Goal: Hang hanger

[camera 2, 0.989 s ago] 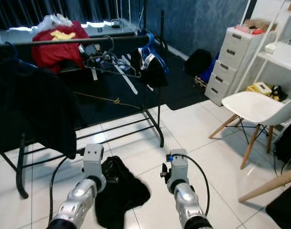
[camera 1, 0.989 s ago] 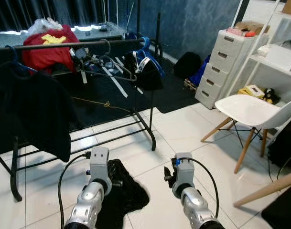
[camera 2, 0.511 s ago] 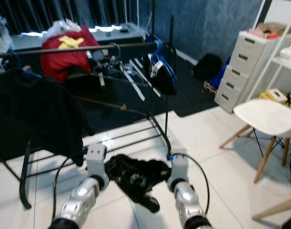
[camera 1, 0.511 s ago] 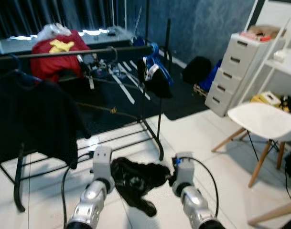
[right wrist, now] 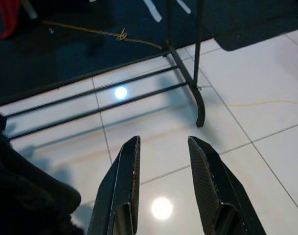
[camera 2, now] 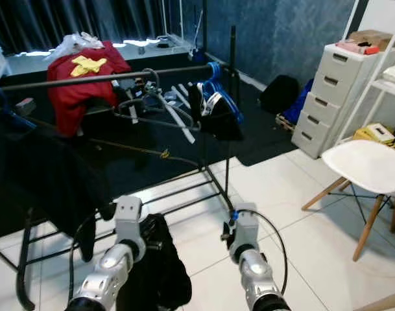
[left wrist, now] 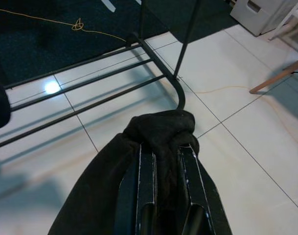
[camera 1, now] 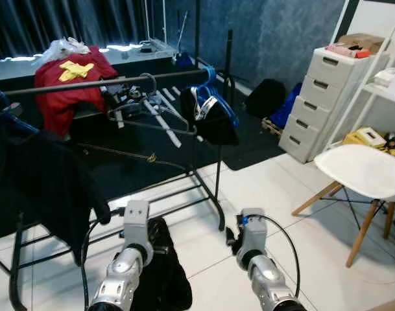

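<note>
My left gripper [left wrist: 164, 149] is shut on a bunched black garment [left wrist: 158, 129], which hangs from it low over the tiled floor [camera 1: 161, 275]. Whether a hanger is inside the cloth cannot be seen. My right gripper [right wrist: 161, 147] is open with nothing between its fingers, and it is held beside the left one near the floor [camera 1: 233, 234]. Ahead stands a black clothes rack with its rail [camera 1: 106, 83] at chest height. Empty grey hangers [camera 1: 148, 113] hang mid-rail. A black garment [camera 1: 35, 175] on a blue hanger hangs at its left, blue hangers with a black garment [camera 1: 210, 113] at its right end.
The rack's foot [camera 1: 220, 217] and low bars [left wrist: 90, 81] lie just ahead of the grippers. A white chair [camera 1: 366, 172] and a white drawer unit [camera 1: 317, 97] stand to the right. A red garment [camera 1: 67, 78] lies behind the rack on a dark rug.
Half a second ago the black garment stretched across between both grippers; now it hangs bunched from the left gripper alone. The camera view has also shifted.
</note>
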`<state>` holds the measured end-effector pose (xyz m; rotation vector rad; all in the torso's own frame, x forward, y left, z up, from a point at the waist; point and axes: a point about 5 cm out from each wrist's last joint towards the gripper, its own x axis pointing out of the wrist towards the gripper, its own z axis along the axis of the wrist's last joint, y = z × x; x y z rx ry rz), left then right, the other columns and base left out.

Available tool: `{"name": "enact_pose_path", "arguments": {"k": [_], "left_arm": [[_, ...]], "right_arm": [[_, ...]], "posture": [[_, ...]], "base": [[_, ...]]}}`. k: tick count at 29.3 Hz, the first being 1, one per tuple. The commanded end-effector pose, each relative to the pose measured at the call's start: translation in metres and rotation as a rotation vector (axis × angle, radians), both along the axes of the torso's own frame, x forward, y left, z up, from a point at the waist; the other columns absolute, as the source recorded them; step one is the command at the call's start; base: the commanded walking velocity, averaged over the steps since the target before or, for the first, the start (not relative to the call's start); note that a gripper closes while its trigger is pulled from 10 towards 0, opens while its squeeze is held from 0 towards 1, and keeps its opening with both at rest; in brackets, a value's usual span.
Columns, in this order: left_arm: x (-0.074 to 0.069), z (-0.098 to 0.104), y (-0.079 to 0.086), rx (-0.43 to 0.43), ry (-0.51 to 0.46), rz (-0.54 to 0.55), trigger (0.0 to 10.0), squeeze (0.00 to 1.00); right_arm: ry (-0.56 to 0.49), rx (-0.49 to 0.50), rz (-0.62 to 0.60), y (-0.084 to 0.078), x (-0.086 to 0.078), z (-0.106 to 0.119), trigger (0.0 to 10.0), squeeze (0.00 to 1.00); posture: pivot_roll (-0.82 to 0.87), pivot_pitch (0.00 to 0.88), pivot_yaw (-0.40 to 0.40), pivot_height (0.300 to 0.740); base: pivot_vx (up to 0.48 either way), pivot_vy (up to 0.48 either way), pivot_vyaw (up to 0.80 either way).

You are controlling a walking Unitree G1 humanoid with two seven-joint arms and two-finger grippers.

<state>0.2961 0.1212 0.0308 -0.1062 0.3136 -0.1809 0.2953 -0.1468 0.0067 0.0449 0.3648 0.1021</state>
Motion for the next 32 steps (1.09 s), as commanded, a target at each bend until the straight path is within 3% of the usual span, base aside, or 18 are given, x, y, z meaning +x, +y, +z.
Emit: {"name": "enact_pose_path", "arguments": {"k": [1,29,32], "left_arm": [[0.0024,0.0034,-0.0007,-0.004,-0.025,0.006,10.0,0.00],[0.0050,0.0002,0.0059,0.019,-0.003,0.028,10.0,0.00],[0.0051,0.0005,0.0054,0.017,-0.004,0.028,10.0,0.00]], "right_arm": [[0.004,-0.003,-0.011,-0.0032,-0.0008,-0.0009,10.0,0.00],[-0.008,-0.011,0.018,0.0019,-0.0005,0.0002,10.0,0.00],[-0.009,-0.007,0.014,0.0012,0.0002,0.0008,10.0,0.00]], "posture": [[-0.03,0.000,-0.003,0.740],[-0.02,0.000,-0.006,0.740],[-0.02,0.000,-0.003,0.740]], "base": [[0.334,0.000,0.00],[0.335,0.000,0.00],[0.336,0.000,0.71]]}}
